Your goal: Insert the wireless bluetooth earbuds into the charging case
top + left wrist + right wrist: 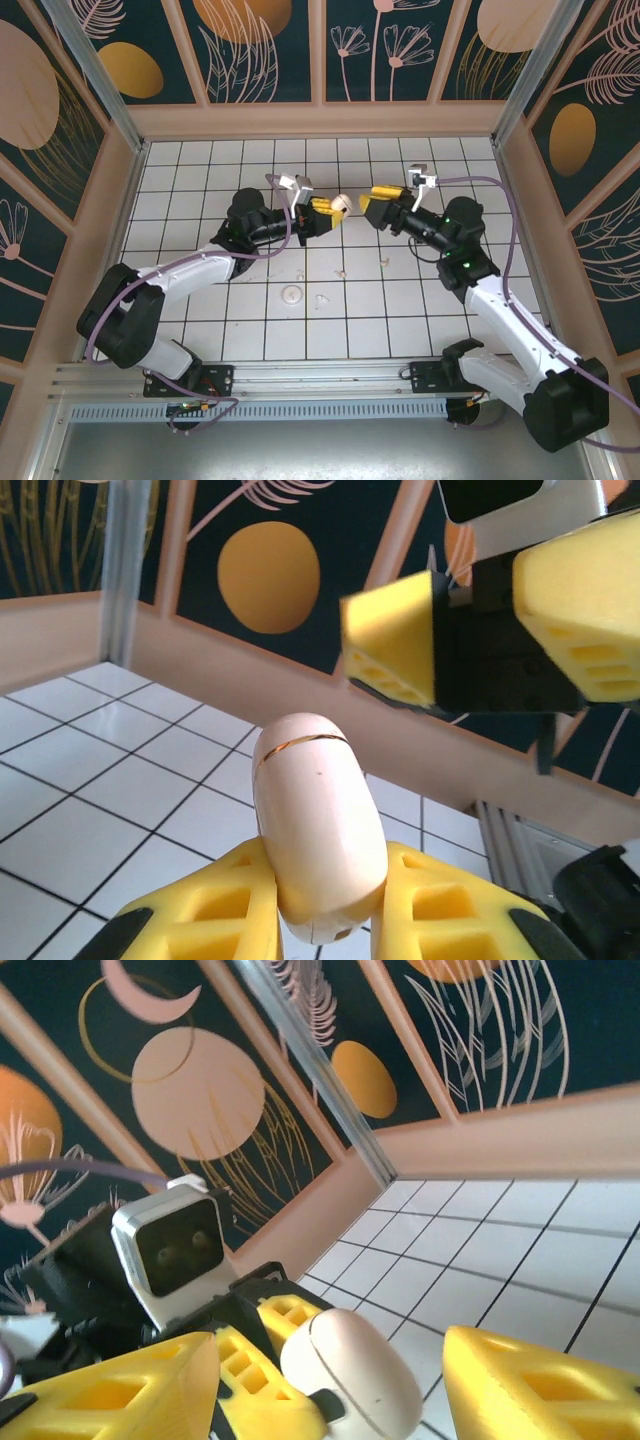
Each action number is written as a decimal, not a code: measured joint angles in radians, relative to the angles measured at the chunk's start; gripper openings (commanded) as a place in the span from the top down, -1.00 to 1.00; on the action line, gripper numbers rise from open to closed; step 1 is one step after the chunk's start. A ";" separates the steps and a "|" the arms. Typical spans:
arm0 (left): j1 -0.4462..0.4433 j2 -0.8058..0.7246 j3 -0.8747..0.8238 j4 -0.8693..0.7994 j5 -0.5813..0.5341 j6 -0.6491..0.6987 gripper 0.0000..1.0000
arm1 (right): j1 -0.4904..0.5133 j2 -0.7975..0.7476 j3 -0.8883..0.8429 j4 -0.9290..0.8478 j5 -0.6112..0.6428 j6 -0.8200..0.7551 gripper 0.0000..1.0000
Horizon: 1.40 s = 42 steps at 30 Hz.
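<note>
Two arms meet nose to nose above the white tiled surface (pixel 390 325). We see the left gripper (pixel 324 213) pressed together on the small pale pink-beige rounded plastic charging case (pixel 339 205). It pinches the case's near end, so the long axis juts toward 3 o'clock, straight at the right gripper (pixel 378 207). The case hangs in the air, and from the left wrist its lid seam looks shut.

The right gripper stands spread and holds nothing. From it the case lies at 9 o'clock, just beside the fingertips but apart from them. From the right wrist, the case's rounded end sits in line with the gap between the yellow fingers (pixel 540 1380). We judge that the coming move turns on this head-on line, with the right arm the free one.

The tiny pale cream-pink plastic earbuds (pixel 343 272) lie loose on the tiles toward 6 o'clock of the case, well apart from both grippers. A flat white round disc (pixel 291 293) lies toward 7 o'clock, with a pale speck beside it that is too small for us to name. The gap between the two grippers is open.
</note>
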 measured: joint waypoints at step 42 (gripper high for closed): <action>0.005 0.009 0.083 0.110 0.258 -0.064 0.28 | -0.092 0.258 0.339 -0.445 -0.657 -0.643 0.55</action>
